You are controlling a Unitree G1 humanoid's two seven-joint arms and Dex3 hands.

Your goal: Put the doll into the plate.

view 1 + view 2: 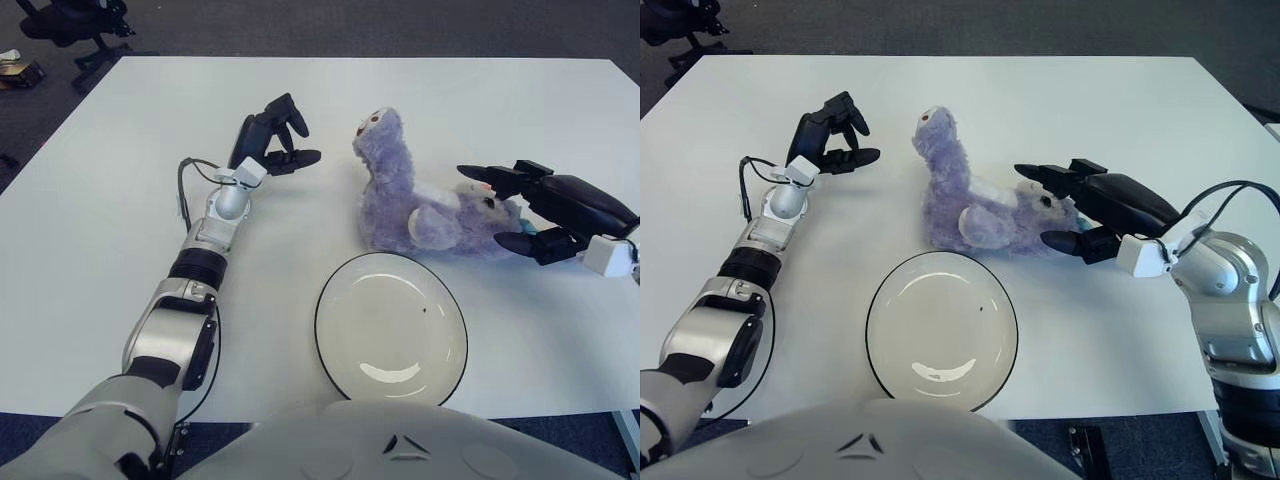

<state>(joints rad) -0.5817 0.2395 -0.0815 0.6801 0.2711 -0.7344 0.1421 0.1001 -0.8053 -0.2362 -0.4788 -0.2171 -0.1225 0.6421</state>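
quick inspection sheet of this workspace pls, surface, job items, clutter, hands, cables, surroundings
surface: white table, doll and plate on it
doll: purple plush doll lies on the table just behind the plate, not in it
plate: white plate with dark rim at the near edge, nothing in it but a small dark speck
clutter: nothing seen
right hand: right hand at the doll's right end, fingers spread around it, not closed on it
left hand: left hand left of the doll, fingers curled, holding nothing
cables: black cable looped at the left wrist; another cable at the right forearm
surroundings: dark carpet, black office chair at far left
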